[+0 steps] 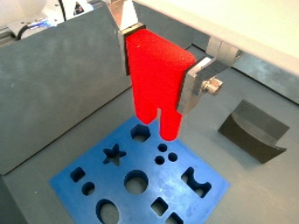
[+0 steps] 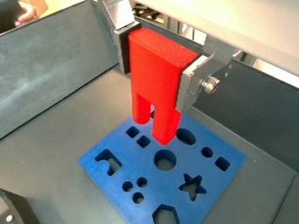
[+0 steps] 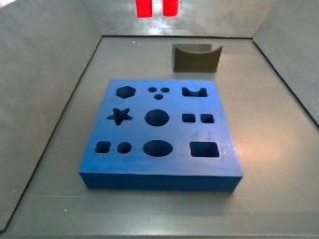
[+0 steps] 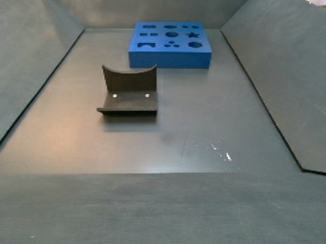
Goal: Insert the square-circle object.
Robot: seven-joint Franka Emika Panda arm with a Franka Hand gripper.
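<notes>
My gripper point(image 1: 160, 72) is shut on the bright red square-circle object point(image 1: 158, 83). Its silver fingers point(image 1: 197, 86) clamp the blocky top and the two prongs point down. The same grip shows in both wrist views: gripper point(image 2: 158, 68), piece point(image 2: 155, 87). The blue board point(image 1: 111, 171) with several shaped holes lies below, and the prong tips hang above its far part without touching point(image 2: 176, 166). In a side view only the red prong tips point(image 3: 156, 7) show, high above the board point(image 3: 156, 131). In a side view the board point(image 4: 170, 45) shows but the gripper is out of frame.
The dark fixture point(image 3: 195, 58) with a curved notch stands on the floor beyond the board; it also shows in a wrist view point(image 1: 251, 129) and a side view point(image 4: 129, 91). Grey walls point(image 1: 59, 87) enclose the floor on all sides.
</notes>
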